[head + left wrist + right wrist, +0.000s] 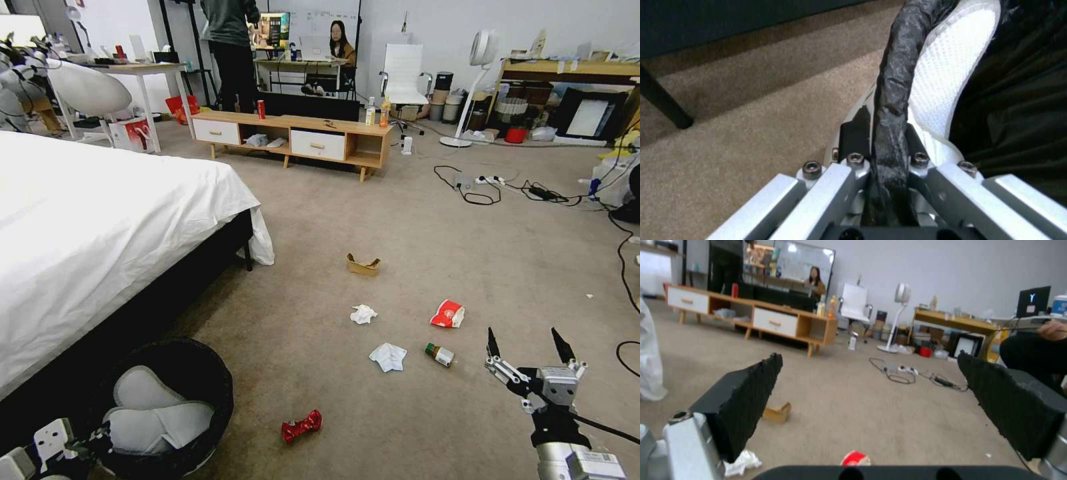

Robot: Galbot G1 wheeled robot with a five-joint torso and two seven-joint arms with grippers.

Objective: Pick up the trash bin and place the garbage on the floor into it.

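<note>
The robot is standing beside the bed [100,220], and its left gripper [882,133] is pinching the near rim of the trash bin [200,373], with one finger [853,133] outside the wall and the other inside, the jaws closed tight on the rolled edge of the black bag. From the head view the bin is sitting low at the robot's left, close against the dark bed frame, and something pale and padded is lying inside it [157,413]. The right gripper [530,350] is hovering over the floor [373,213] at the robot's right, its two dark fingers [746,403] spread wide apart and gripping nothing. The garbage is lying scattered on the carpet between the two arms: a crushed red can [301,426] nearest the robot, a small bottle [440,354] just beside the open gripper, a white tissue [388,357] next to the bottle, a second crumpled tissue [363,313] a little farther out, a red-and-white crushed cup [448,314] near it, and a tan cardboard tray [363,265] farthest away, toward the foot of the bed. Through the right wrist camera the tray [778,412] is showing between the spread fingers, with the cup [856,458] and a tissue [741,462] close below them. Cables [507,187] are trailing across the carpet farther back.
</note>
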